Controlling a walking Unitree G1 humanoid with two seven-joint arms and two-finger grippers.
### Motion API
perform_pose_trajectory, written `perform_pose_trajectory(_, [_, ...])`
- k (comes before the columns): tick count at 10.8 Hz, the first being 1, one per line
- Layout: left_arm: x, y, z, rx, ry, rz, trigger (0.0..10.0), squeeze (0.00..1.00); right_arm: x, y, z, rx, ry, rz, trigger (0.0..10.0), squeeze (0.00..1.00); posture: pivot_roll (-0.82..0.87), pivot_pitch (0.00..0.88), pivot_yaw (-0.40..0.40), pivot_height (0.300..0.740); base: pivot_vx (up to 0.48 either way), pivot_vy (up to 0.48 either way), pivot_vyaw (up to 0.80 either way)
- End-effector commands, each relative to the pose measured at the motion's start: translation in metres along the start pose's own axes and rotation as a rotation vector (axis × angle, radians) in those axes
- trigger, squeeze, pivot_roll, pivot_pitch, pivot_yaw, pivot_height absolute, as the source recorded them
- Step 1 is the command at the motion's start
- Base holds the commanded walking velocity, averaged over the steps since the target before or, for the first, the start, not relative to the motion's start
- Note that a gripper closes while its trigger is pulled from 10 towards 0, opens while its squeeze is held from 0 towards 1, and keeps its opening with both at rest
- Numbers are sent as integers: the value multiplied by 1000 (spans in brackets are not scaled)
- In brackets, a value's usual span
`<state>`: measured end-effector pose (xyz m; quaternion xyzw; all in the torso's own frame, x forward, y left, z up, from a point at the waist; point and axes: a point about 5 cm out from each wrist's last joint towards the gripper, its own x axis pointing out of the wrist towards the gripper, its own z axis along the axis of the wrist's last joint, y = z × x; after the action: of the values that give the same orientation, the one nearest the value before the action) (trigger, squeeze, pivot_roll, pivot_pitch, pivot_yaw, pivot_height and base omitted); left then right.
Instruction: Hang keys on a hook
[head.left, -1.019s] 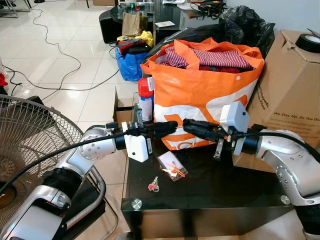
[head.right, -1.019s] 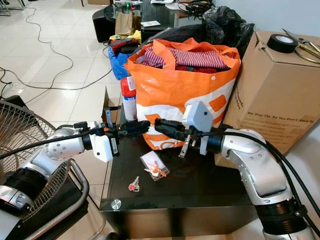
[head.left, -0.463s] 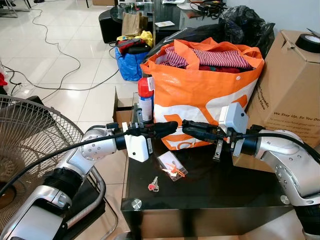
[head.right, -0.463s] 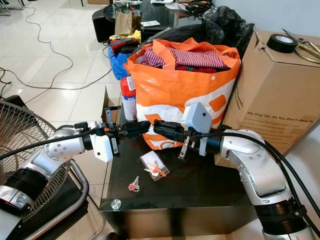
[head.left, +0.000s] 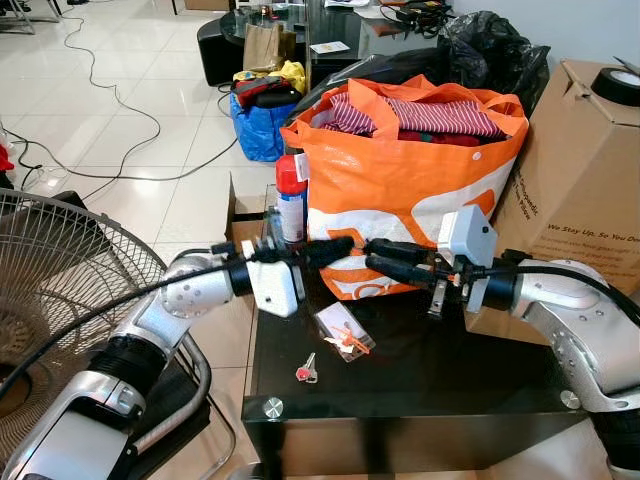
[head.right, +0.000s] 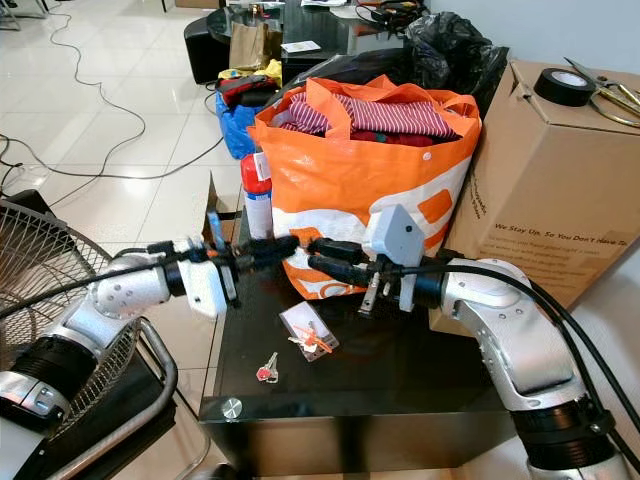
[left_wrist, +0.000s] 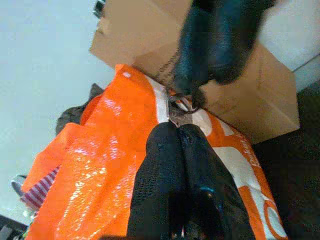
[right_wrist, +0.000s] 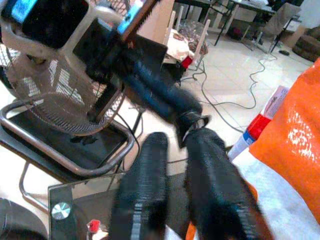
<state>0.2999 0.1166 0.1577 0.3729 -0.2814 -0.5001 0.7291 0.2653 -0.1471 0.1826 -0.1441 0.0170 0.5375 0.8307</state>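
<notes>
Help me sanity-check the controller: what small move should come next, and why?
Probably back the right gripper away from the small metal ring: the left gripper pinches it at its tips, and the right's open fingers sit just beside it.
</notes>
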Motion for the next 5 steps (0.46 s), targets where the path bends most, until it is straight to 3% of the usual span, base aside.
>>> perform_pose_trajectory(1, [-1, 4, -2, -7, 10, 16, 0, 0, -5, -1, 1, -5, 12, -9, 10000, 1000, -60, 0, 13, 740, 0, 0, 0])
perform_pose_trajectory(5, [0, 5, -2, -22, 13, 27, 0, 0, -25, -3, -12, 16, 77, -127, 10000, 1000, -67, 0, 22, 740, 0, 0, 0])
